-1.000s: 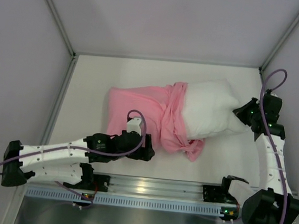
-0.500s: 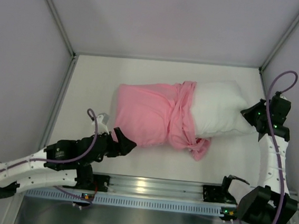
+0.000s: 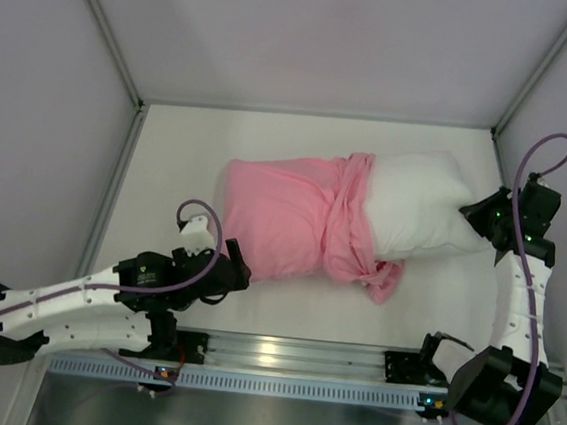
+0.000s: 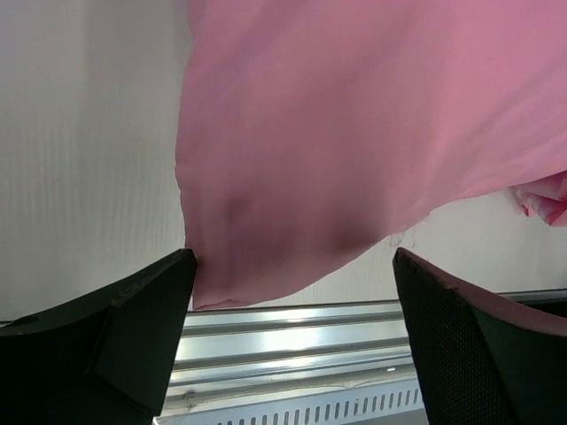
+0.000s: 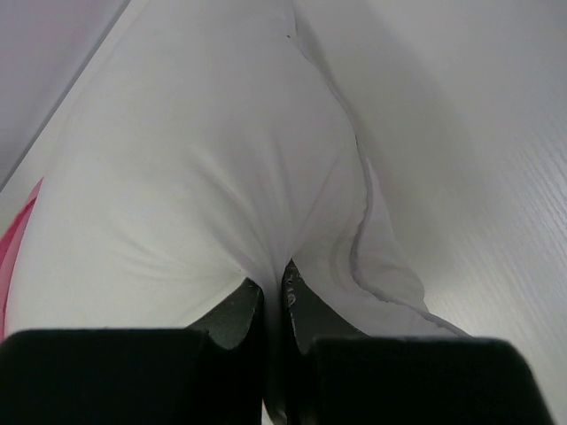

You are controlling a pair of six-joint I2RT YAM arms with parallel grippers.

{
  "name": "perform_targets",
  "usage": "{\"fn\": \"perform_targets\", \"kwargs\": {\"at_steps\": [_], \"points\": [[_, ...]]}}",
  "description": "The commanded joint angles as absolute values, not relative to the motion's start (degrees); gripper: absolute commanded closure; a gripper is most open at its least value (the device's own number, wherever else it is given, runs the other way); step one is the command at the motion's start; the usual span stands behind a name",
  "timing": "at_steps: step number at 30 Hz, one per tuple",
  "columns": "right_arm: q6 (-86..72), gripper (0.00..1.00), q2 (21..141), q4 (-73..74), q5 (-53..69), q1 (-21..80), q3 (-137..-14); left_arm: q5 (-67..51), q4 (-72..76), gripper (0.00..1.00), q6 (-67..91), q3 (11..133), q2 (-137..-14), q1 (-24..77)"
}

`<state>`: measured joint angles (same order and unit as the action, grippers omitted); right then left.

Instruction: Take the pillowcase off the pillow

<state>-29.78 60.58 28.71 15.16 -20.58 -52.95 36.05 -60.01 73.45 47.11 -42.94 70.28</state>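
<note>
Over the last second the whole bundle has slid toward the right side of the desk [image 3: 173,157], and my left hand [image 4: 292,266] has backed away from the middle of the near edge to the near-left corner of the pink pillowcase [image 3: 282,222]. About as much white shows now as a second ago, so I judge that pull dragged the pillow and its cover along together rather than stripping anything. The pillow [image 3: 419,211] lies across the middle of the desk, its right half bare, its left half inside the pillowcase, with the cover's open mouth bunched in a thick fold across the middle and a loose tail trailing toward the near side. In the left wrist view the left hand is spread wide and grips nothing: its dark fingers [image 4: 133,310] stand either side of the drooping pink corner, and the left one sits right at the cloth's edge, though I cannot tell whether it touches. The right hand [image 5: 267,288] is clenched tight on a pinch of the pillow's white fabric at its far-right end, anchoring it. My reading is that the left hand needs to close on that pink corner before pulling away to the left.
</note>
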Motion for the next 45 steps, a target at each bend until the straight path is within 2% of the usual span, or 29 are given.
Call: {"fn": "perform_targets", "kwargs": {"at_steps": [1, 7, 11, 13, 19, 24, 26, 27, 32, 40, 45], "points": [[-30.3, 1.00, 61.0, 23.3, 15.6, -22.4, -56.8, 36.7, -63.9, 0.04, 76.4, 47.7, -42.3, 70.4], [-30.8, 1.00, 61.4, 22.4, 16.8, -22.9, -56.4, 35.9, -63.8, 0.16, 77.3, 44.9, -36.1, 70.4], [-31.0, 1.00, 61.3, 22.3, 17.3, -22.9, -56.0, 35.6, -63.5, 0.42, 77.7, 43.8, -34.6, 70.4], [-31.1, 1.00, 61.3, 22.3, 17.4, -22.9, -56.0, 35.3, -63.2, 0.48, 76.9, 43.9, -35.5, 70.4], [-31.4, 1.00, 61.1, 22.4, 17.8, -22.9, -56.4, 34.3, -61.2, 0.59, 75.1, 43.9, -38.3, 70.4], [-31.6, 1.00, 61.1, 22.3, 17.9, -22.9, -56.5, 34.4, -60.4, 0.74, 74.5, 43.3, -37.5, 70.4], [-31.6, 1.00, 61.2, 22.2, 18.2, -22.9, -56.3, 34.6, -60.3, 0.94, 74.2, 43.5, -36.9, 70.4], [-31.6, 1.00, 61.2, 22.2, 18.3, -22.9, -56.4, 34.8, -60.5, 1.00, 74.0, 43.7, -36.7, 70.4], [-31.6, 1.00, 61.3, 22.2, 17.7, -22.9, -56.2, 37.2, -60.8, 1.00, 72.1, 46.8, -31.1, 70.4], [-32.3, 1.00, 61.8, 21.7, 17.6, -24.1, -55.5, 43.5, -62.9, 1.00, 67.1, 55.3, -12.3, 69.8], [-33.2, 1.00, 61.4, 20.7, 18.5, -26.8, -54.6, 46.2, -63.9, 1.00, 63.4, 59.8, -2.4, 65.6]]}}
